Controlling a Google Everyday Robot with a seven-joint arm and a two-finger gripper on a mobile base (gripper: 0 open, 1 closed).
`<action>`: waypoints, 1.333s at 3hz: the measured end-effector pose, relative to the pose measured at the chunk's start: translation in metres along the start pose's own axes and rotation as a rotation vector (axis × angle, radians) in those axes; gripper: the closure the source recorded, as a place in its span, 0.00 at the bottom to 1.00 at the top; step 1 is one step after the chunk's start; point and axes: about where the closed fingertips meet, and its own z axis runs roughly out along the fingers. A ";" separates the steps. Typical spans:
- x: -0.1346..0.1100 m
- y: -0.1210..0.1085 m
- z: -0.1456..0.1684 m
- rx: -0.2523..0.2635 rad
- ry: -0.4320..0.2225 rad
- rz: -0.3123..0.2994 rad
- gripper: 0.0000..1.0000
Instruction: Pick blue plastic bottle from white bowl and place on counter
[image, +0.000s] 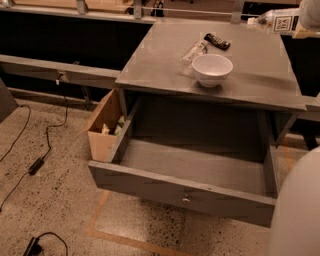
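The blue plastic bottle (276, 21), clear with a white printed label and white cap, hangs sideways in the air above the counter's far right corner. My gripper (304, 22) holds it at its right end, at the frame's right edge. The white bowl (212, 69) stands empty on the grey counter (260, 70), left of and nearer than the bottle.
A smaller clear bottle (192, 53) lies just left of the bowl. A dark bar (218, 41) lies behind the bowl. The wide grey drawer (190, 170) is pulled open below. A cardboard box (106, 125) stands at the cabinet's left. Cables (37, 162) run across the floor.
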 end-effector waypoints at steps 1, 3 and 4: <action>-0.015 0.018 0.002 -0.137 -0.068 0.044 1.00; -0.020 0.051 -0.006 -0.370 -0.133 0.034 1.00; -0.014 0.088 -0.013 -0.536 -0.115 0.029 1.00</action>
